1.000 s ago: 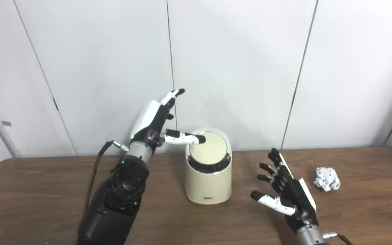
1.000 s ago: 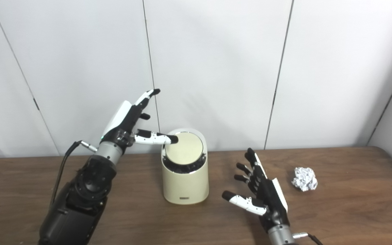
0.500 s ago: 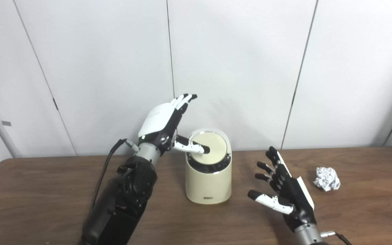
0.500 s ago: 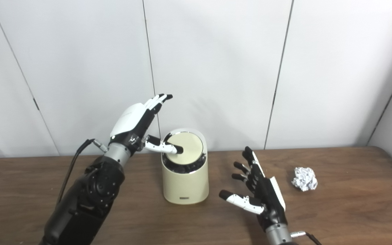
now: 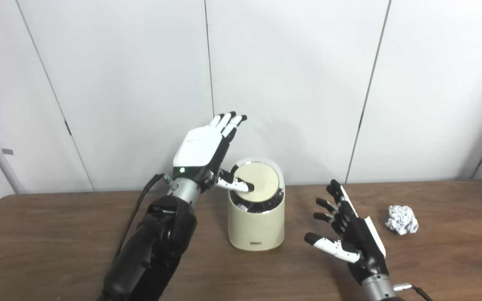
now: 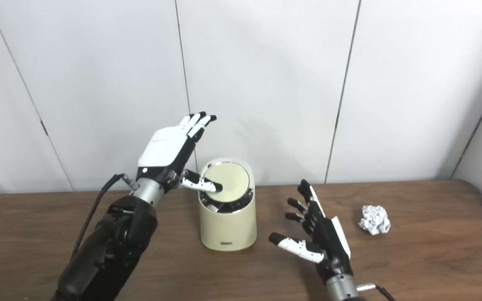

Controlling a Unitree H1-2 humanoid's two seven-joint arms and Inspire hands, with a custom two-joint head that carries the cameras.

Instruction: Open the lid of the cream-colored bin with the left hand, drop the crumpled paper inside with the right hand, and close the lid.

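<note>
On bin front: small label, unreadable.

The bin is set mid-frame on the table, backed by the wall panels. The left hand is raised at its upper left — thumb laid on the lid. The right hand is found lower right of the bin, and the crumpled paper is placed further right, well apart.

Small dark label low on front of cream-colored bin; lettering too small to read.
</note>
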